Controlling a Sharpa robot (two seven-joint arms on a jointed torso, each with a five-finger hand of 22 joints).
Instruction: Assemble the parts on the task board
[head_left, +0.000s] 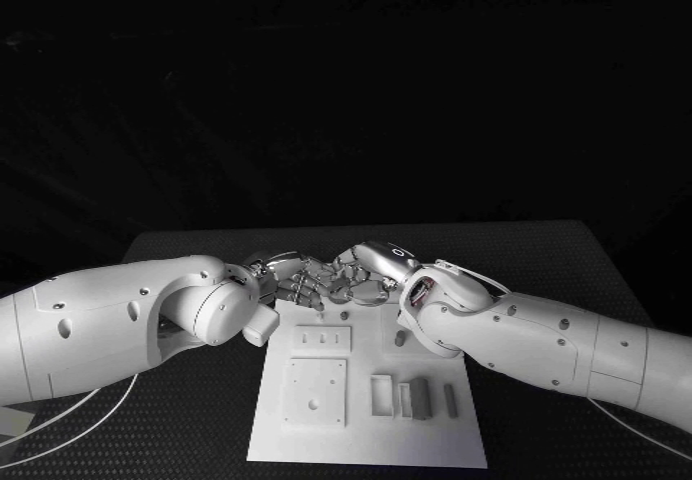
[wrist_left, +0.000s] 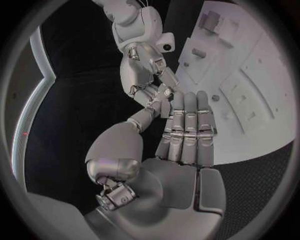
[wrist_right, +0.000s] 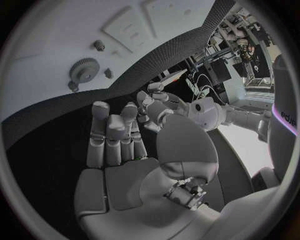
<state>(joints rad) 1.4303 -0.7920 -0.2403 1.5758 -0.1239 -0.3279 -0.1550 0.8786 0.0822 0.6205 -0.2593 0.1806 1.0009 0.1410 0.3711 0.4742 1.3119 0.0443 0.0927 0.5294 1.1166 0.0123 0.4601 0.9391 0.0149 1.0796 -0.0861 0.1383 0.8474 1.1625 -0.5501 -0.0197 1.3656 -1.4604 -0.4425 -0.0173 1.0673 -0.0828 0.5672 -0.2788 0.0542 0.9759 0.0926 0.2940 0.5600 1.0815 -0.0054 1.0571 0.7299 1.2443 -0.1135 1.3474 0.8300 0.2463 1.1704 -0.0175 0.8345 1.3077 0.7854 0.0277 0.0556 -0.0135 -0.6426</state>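
The white task board (head_left: 433, 440) lies in the middle of the table. Beyond its far end my left hand (head_left: 296, 282) and right hand (head_left: 369, 270) meet fingertip to fingertip. In the left wrist view the left hand (wrist_left: 187, 135) has its fingers straight and side by side, with the right hand (wrist_left: 145, 67) reaching its fingertips down onto them. The palm of the right hand (wrist_right: 119, 145) is bare. I cannot tell whether a small part sits between the touching fingertips. A gear (wrist_right: 82, 70) and small pegs (wrist_right: 99, 45) stand on the board (wrist_right: 56, 30).
Several narrow grey parts (head_left: 414, 398) lie side by side on the near half of the board, beside a raised square plate (head_left: 315, 392). A smaller slotted plate (head_left: 320, 340) sits behind it. Both forearms flank the board. Cables trail off the table's left edge (head_left: 87, 420).
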